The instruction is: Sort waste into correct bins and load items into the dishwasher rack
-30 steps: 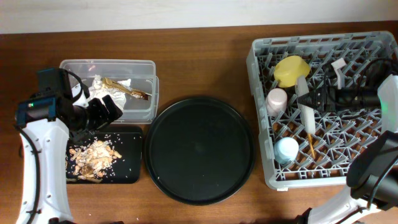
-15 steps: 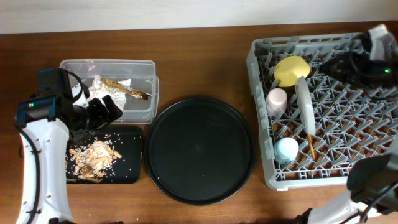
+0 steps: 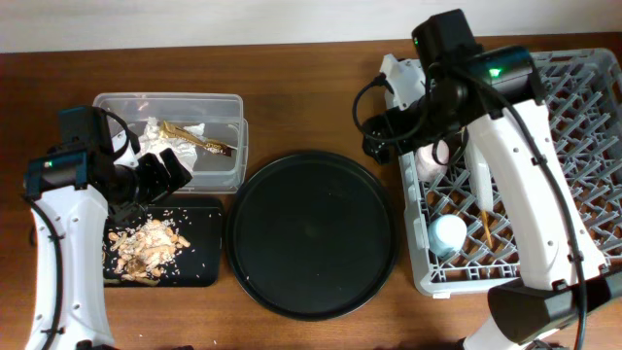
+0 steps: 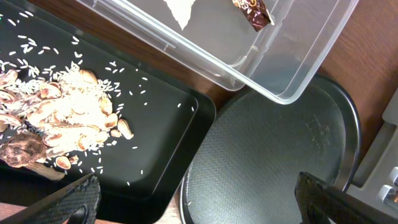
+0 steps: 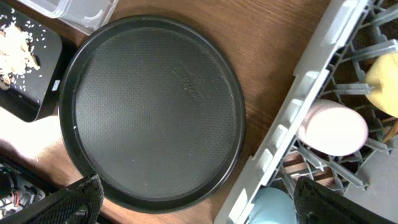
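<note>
The grey dishwasher rack at the right holds a blue cup, a pale plate on edge and chopsticks. My right arm covers the yellow bowl overhead. The right wrist view shows the bowl's edge, the pink cup and the blue cup. My right gripper is open and empty over the rack's left edge. The clear tub holds the napkin and wrapper. Food scraps lie on the flat black tray. My left gripper is open and empty above the tub's front edge.
A large round black tray lies bare between the flat tray and the rack; it also shows in the left wrist view and the right wrist view. Loose rice grains are scattered on the flat tray.
My right arm has swung from the rack's far right side to its left edge, near the round tray. The left arm has not moved.
</note>
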